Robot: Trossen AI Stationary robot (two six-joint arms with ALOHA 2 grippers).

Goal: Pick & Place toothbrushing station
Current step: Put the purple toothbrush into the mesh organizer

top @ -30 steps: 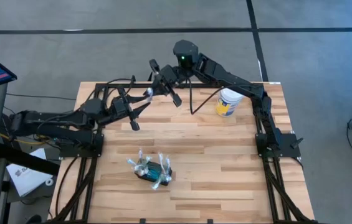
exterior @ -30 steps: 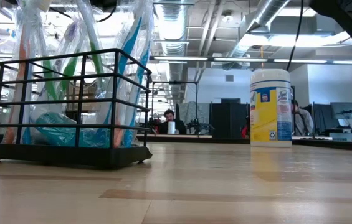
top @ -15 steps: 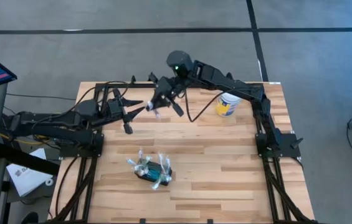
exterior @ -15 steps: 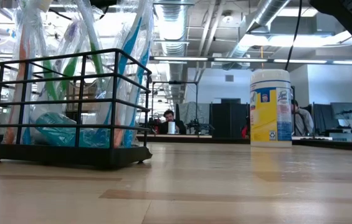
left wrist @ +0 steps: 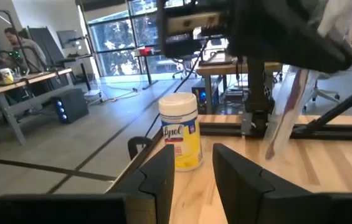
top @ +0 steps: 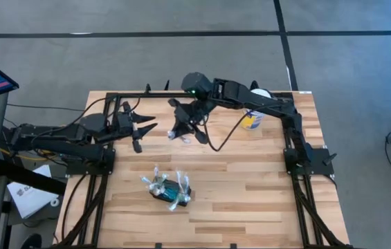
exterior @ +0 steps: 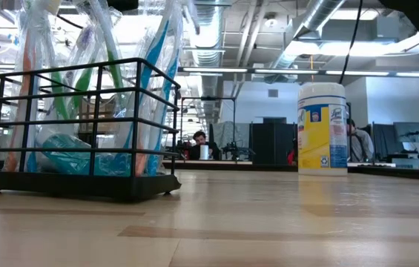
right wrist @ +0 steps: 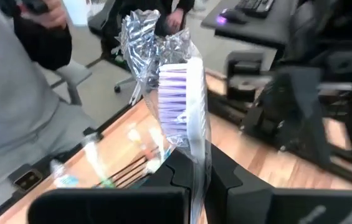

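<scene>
The toothbrushing station (top: pixel 169 188) is a small black wire holder with several plastic-wrapped toothbrushes standing in it. It rests flat on the wooden table near the front and fills the left of the low view (exterior: pixel 83 126). My right gripper (top: pixel 181 129) hangs above the table's middle, shut on one wrapped toothbrush (right wrist: pixel 182 93) with purple bristles. My left gripper (top: pixel 142 128) is level at the left, open and holding nothing (left wrist: pixel 194 171). It faces the right gripper across a gap. My right gripper pinches the wrapped toothbrush between its two fingers, on the handle below the head (right wrist: pixel 195 146), through the clear wrapper. The bristled head and crinkled wrapper end stick out past the fingertips. The brush is lifted clear of the table, and its other end (left wrist: pixel 270 148) hangs slanting down.
A white-lidded, yellow-labelled round canister (top: pixel 254 116) stands at the far right of the table (exterior: pixel 322 127). A black frame runs along the table's sides (top: pixel 288 149). A person (right wrist: pixel 14 81) sits beyond the table. Bare wood (top: pixel 250 187) lies right of the station.
My right gripper has carried the wrapped toothbrush from the far edge toward the table's middle and slightly down, tipping and rolling on the way. My left gripper has drawn back toward the left edge, away from the brush. The station has stayed put.
</scene>
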